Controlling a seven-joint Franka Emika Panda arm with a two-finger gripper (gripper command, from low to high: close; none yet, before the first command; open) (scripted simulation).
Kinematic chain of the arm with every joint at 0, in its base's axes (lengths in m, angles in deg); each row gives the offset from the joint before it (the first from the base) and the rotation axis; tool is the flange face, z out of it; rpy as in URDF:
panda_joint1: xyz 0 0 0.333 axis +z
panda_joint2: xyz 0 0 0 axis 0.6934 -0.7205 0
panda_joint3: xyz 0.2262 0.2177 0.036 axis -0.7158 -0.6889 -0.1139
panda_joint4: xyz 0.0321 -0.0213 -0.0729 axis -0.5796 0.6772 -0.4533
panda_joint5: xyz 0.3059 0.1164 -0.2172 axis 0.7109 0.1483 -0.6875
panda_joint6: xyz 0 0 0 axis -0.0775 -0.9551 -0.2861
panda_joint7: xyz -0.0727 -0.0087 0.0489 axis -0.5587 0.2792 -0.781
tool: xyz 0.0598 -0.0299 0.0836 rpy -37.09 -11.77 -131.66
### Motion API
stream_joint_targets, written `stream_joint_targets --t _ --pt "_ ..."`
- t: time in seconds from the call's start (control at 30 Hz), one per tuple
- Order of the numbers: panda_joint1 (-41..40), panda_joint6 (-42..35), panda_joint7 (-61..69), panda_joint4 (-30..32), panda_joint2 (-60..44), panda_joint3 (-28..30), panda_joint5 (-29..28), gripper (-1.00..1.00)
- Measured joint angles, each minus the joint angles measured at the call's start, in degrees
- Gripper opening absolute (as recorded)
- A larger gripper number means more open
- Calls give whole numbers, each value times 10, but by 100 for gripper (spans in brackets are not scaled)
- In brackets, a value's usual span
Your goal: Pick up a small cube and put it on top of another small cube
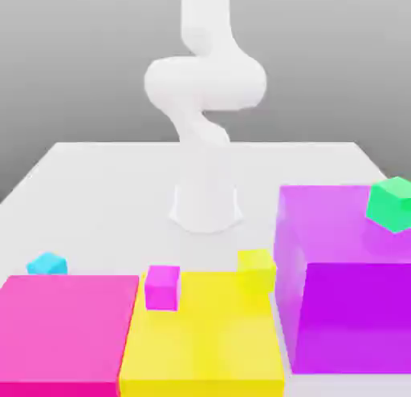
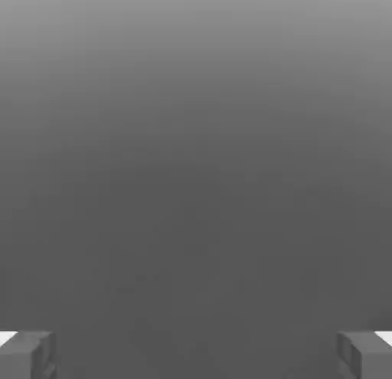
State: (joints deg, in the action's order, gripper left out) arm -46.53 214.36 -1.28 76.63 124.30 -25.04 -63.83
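Our end effector (image 2: 196, 354) stands wide open and empty. The cyan cube (image 1: 46, 265) sits on the surface at the exterior view's left, tight behind the pink slab (image 1: 68, 327). We could clip that slab while descending, or mistake the magenta cube (image 1: 163, 287) or green cube (image 1: 391, 203) for our target.

The exterior view looks from low and close at the counter's (image 1: 96, 179) near edge, facing across it to the arm's base (image 1: 205, 203) around the counter's middle, with the big blocks (image 1: 201, 339) crowding its foreground. The hand view rides on the end effector (image 2: 196, 356), looking past two wide-set fingertips (image 2: 27, 354) at plain grey. The two views share nothing recognisable.
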Motion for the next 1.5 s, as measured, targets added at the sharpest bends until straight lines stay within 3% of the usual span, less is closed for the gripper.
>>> stream_joint_targets --t 0.3,0.5,0.6,0.7,0.9,0.93,1.13,1.2,1.37,1.5 --pt "-95 114 51 99 -188 109 -53 0" --pt "-145 189 116 164 -311 197 -41 0" --pt "-183 228 175 197 -377 231 -1 0" --pt "-216 266 255 224 -446 233 76 0" --pt "-323 357 373 205 -573 101 227 0" --pt "-338 368 382 202 -587 83 238 -100" --pt "-346 373 386 200 -593 74 243 -100" --pt "-324 357 374 205 -573 99 228 -100" --pt "-274 284 278 228 -474 179 100 -100" --pt "-234 248 265 238 -422 164 33 -100"
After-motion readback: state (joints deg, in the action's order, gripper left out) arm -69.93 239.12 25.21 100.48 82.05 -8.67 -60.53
